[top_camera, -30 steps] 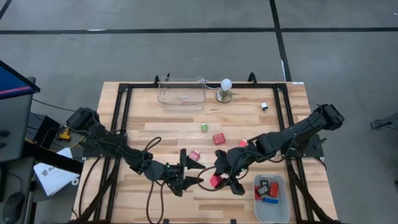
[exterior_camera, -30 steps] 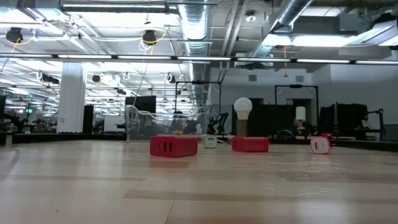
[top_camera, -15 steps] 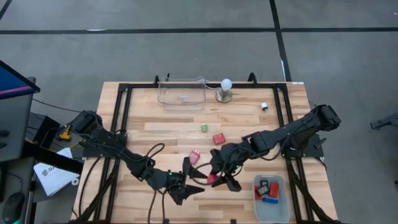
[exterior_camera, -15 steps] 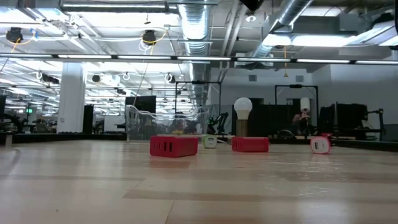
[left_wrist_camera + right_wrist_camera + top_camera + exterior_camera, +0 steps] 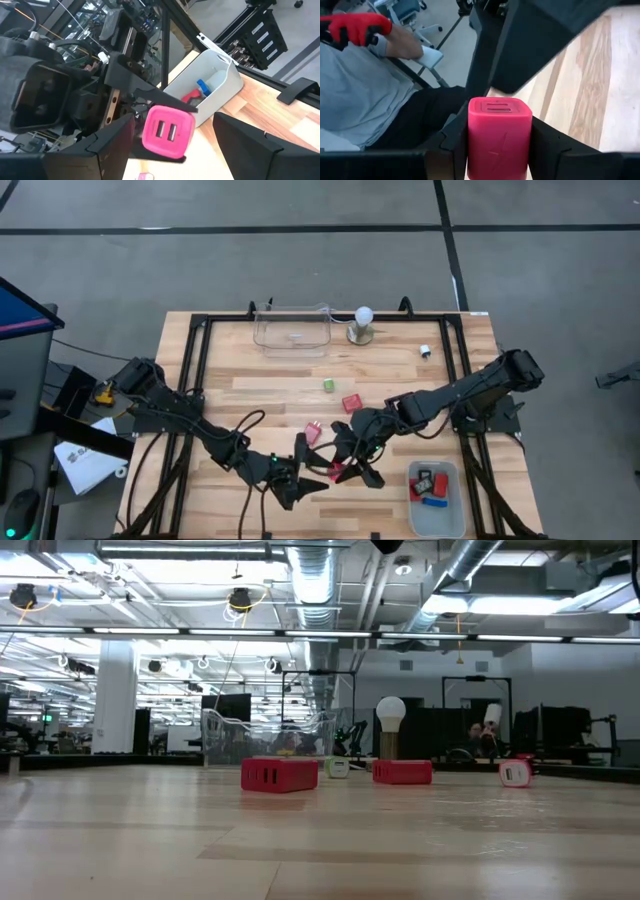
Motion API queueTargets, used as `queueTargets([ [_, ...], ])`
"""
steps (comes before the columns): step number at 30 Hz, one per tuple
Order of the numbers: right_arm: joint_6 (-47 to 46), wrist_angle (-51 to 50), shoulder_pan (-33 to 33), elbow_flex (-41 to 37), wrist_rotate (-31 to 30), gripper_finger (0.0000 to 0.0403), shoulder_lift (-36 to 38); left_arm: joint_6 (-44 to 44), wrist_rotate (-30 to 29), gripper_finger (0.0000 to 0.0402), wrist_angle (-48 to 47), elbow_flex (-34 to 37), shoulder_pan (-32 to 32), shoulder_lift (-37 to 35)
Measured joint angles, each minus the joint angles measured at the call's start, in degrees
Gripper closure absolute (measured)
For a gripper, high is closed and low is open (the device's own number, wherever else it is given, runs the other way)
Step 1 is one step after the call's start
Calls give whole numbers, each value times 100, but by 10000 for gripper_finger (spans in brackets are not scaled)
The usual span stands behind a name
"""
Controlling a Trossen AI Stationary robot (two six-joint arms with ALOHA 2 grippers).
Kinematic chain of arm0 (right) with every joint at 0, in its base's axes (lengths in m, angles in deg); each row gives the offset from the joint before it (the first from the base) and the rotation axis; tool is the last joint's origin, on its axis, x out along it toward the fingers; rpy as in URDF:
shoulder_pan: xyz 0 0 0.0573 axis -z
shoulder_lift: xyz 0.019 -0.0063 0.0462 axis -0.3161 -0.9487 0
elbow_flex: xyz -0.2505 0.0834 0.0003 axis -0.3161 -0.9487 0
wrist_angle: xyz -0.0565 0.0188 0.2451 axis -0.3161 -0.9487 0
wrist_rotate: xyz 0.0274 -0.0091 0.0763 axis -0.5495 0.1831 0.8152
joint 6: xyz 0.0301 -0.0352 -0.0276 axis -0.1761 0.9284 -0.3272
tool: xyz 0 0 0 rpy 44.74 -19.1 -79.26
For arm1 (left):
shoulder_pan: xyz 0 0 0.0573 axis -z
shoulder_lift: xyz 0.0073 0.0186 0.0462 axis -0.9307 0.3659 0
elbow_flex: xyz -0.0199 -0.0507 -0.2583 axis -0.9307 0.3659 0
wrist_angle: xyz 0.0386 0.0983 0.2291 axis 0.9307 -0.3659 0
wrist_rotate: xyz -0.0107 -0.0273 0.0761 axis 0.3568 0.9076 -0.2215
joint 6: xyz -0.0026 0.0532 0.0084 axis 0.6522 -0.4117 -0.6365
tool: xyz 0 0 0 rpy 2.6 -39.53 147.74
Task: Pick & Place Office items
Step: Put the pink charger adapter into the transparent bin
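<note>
High view, straight down: a wooden table with a black frame fills the centre, both dark arms reaching in from 9 and 3 o'clock to meet near the 6 o'clock edge. A clear plastic bin stands at the 12 o'clock edge, with a white ball on a round metal base just beside it toward 3 o'clock. A grey tray at 5 o'clock holds several office items, red, blue and black-and-white. The right gripper is raised above the table at 6 o'clock, its fingers pinching a pink-red block on both sides. The left gripper faces it from 9 o'clock, fingers spread, apart from the block, which shows between them in the left wrist view. Loose on the wood toward the centre lie a red block, a pink block near the grippers, and a green piece; a small white piece sits at 2 o'clock. In the right wrist view a person in a grey top, wearing a red glove, is seated beyond the table.
</note>
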Motion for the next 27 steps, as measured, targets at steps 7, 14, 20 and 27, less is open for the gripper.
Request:
queueTargets([
  [7, 108, 130, 46, -2, 99, 263, -4, 116, 253, 134, 2, 0, -57, 0],
  [14, 234, 348, 47, -4, 128, 263, -4, 116, 249, 134, 21, -1, -57, -2],
  [20, 280, 458, 74, -4, 129, 263, -27, 222, 251, 135, 11, -7, -157, -7],
  [27, 278, 523, 202, -5, 382, 263, -203, 355, 397, 135, -43, -2, -260, -2],
])
